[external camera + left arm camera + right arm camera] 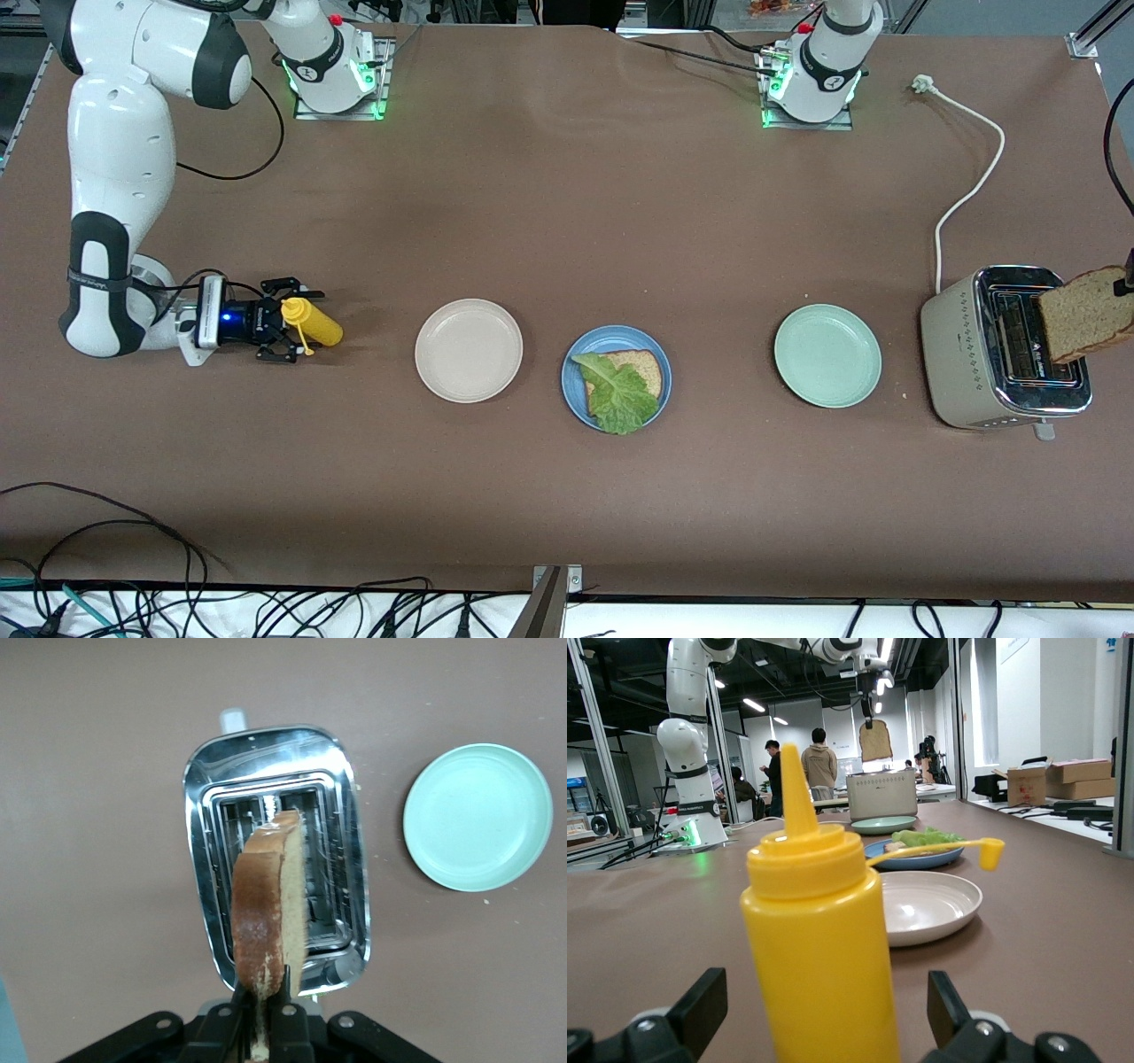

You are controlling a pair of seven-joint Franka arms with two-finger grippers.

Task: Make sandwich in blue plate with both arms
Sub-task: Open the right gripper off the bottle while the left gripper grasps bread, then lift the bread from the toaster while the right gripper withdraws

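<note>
The blue plate (pixel 570 390) sits mid-table with one brown bread slice (pixel 644 364) on it and a green lettuce leaf (pixel 618 395) lying on that slice. My left gripper (pixel 263 1001) is shut on the crust edge of a second bread slice (pixel 266 904) and holds it upright over the slots of the silver toaster (pixel 347 815); the slice also shows in the front view (pixel 1085 315). My right gripper (pixel 288 321) is open low at the table, its fingers either side of an upright yellow squeeze bottle (pixel 819 939), with gaps on both sides.
A beige-white plate (pixel 469 350) lies between the bottle and the blue plate. A pale green plate (pixel 827 355) lies between the blue plate and the toaster (pixel 1005 350). A white power cord (pixel 970 190) runs from the toaster toward the left arm's base.
</note>
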